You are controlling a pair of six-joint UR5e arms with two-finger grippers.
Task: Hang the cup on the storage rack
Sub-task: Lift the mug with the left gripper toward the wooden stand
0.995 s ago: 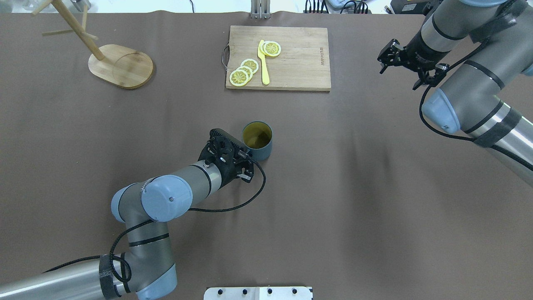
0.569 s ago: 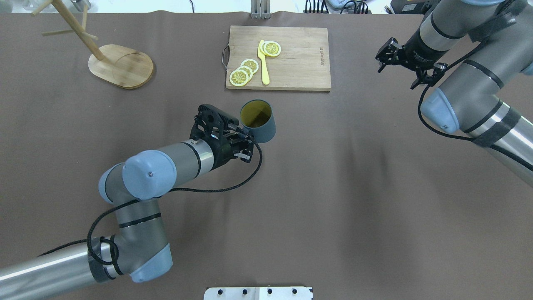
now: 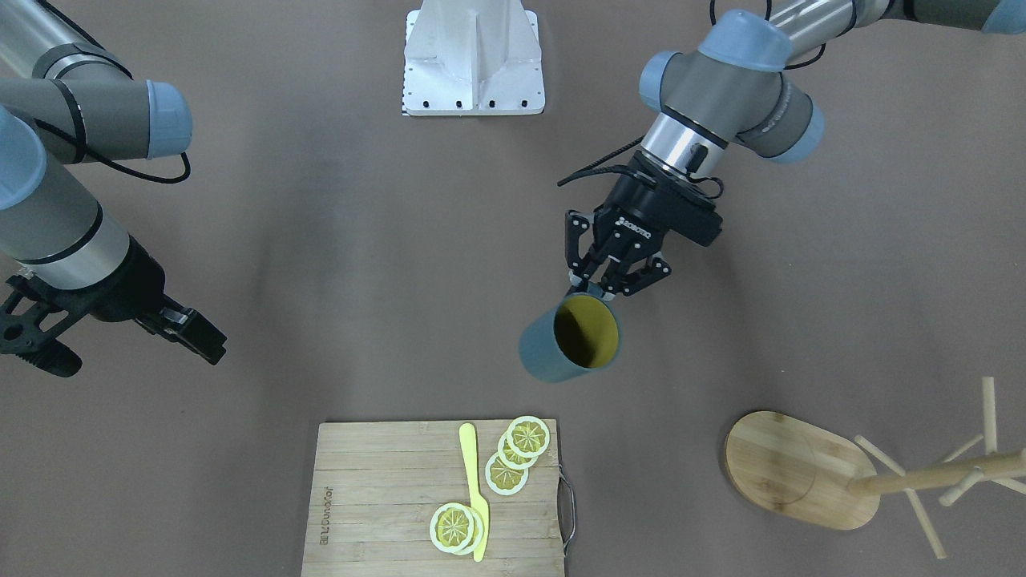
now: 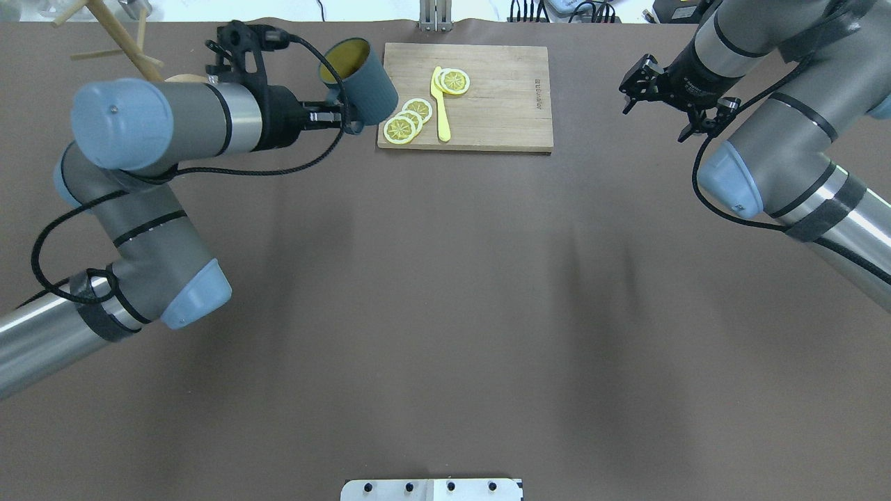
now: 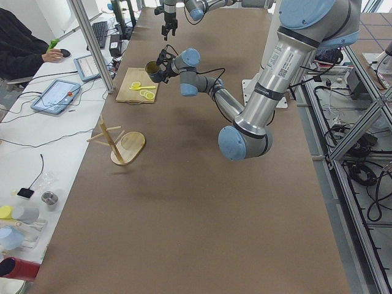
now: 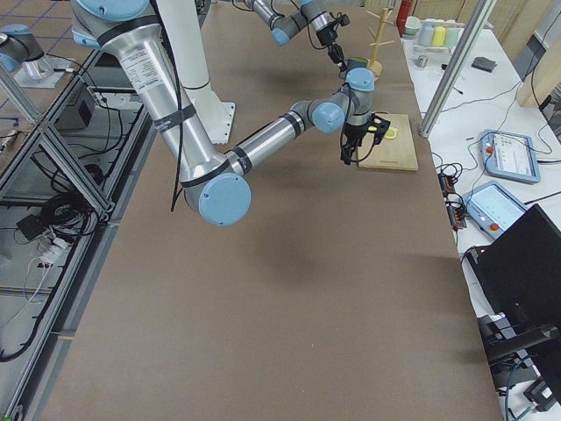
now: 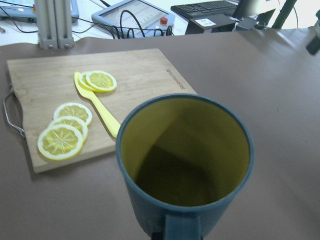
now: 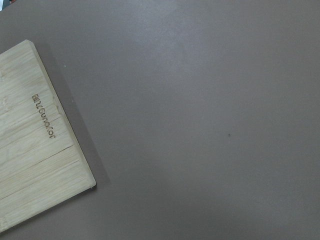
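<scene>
My left gripper [image 4: 335, 118] [image 3: 599, 287] is shut on the handle of the dark teal cup [image 4: 362, 80] [image 3: 571, 340] and holds it in the air, tilted, its yellow-olive inside showing. The cup takes up the lower middle of the left wrist view [image 7: 185, 160]. It hangs by the left edge of the cutting board [image 4: 465, 96]. The storage rack [image 3: 797, 469] stands at the far left; in the overhead view only its post and pegs [image 4: 115, 38] show, the base hidden behind my left arm. My right gripper [image 4: 630, 87] [image 3: 32, 344] is open and empty, right of the board.
The cutting board [image 3: 433, 497] carries several lemon slices [image 4: 411, 118] and a yellow knife [image 4: 440, 104], and has a metal handle on its left end. The robot's base plate [image 3: 473, 60] sits at the near edge. The right wrist view shows a board corner [image 8: 35, 165].
My left arm has lifted the cup off the mid-table and carried it up and toward the far left, near the rack. The right gripper has shifted slightly.
</scene>
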